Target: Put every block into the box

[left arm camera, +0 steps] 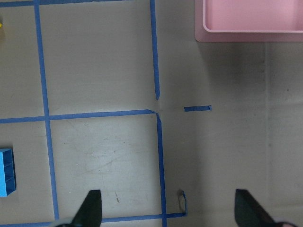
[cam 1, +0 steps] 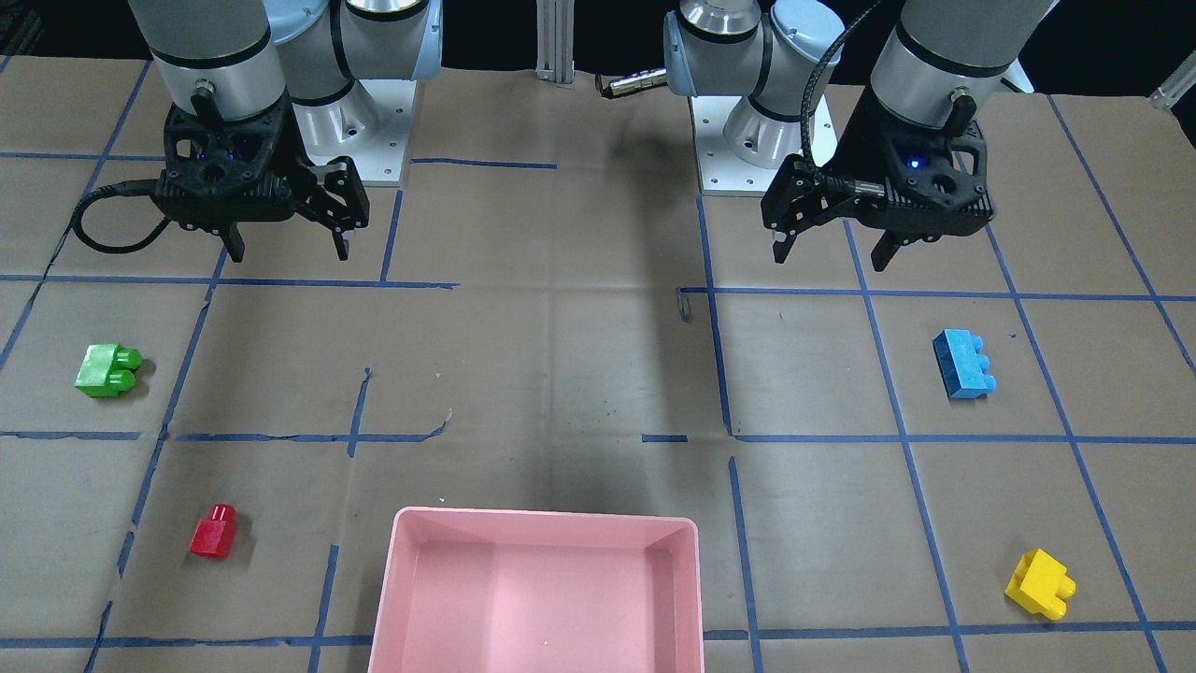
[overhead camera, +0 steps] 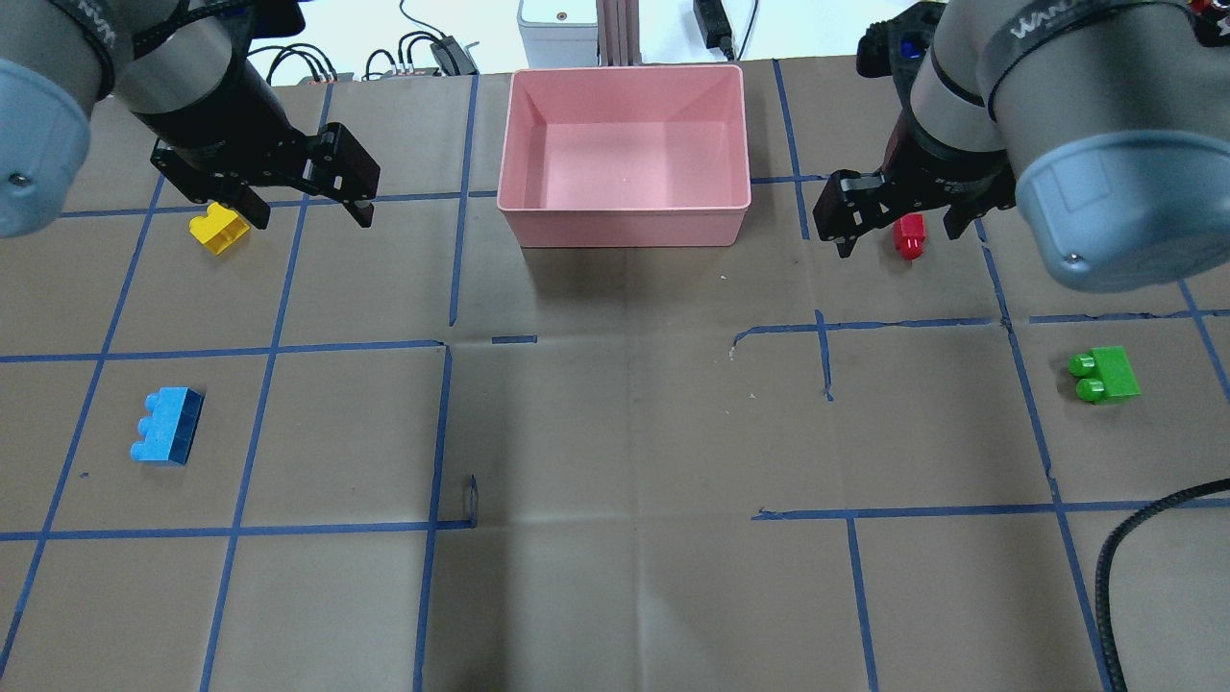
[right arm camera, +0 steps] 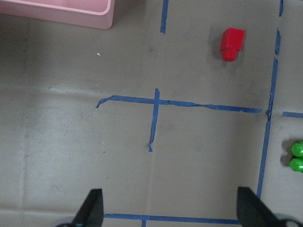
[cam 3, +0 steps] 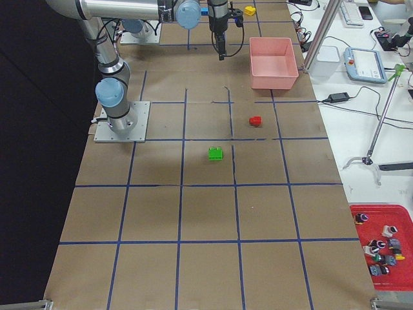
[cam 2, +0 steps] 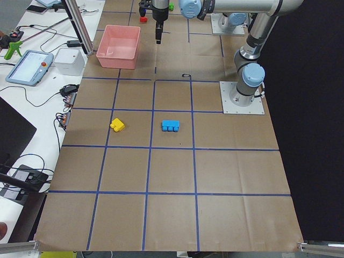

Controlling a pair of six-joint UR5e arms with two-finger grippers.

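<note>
Nearest the lens in the front-facing view, the box (cam 1: 542, 530) is seen at the lower centre of the frame, standing on the bench (cam 1: 561, 374). The red block (cam 1: 214, 532) is found at the lower left, well apart from the box, with the green block (cam 1: 107, 371) above it near the left edge. The blue block (cam 1: 963, 364) is set at the right and the yellow block (cam 1: 1039, 583) at the lower right. The right hand (cam 1: 288, 250) at the upper left and the left hand (cam 1: 832, 254) at the upper right are held above the bench, each released with its fingers spread wide. In the overhead view the box is placed at the top centre, the yellow and blue blocks at the left, the red and green at the right. In both side views the blocks in sight are shown lying on the bench outside the box. In the left wrist view a box corner is caught at the upper right and the blue block at the left edge. In the right wrist view a box corner is seen at the upper left, the red block at the upper right and green studs at the right edge.
</note>
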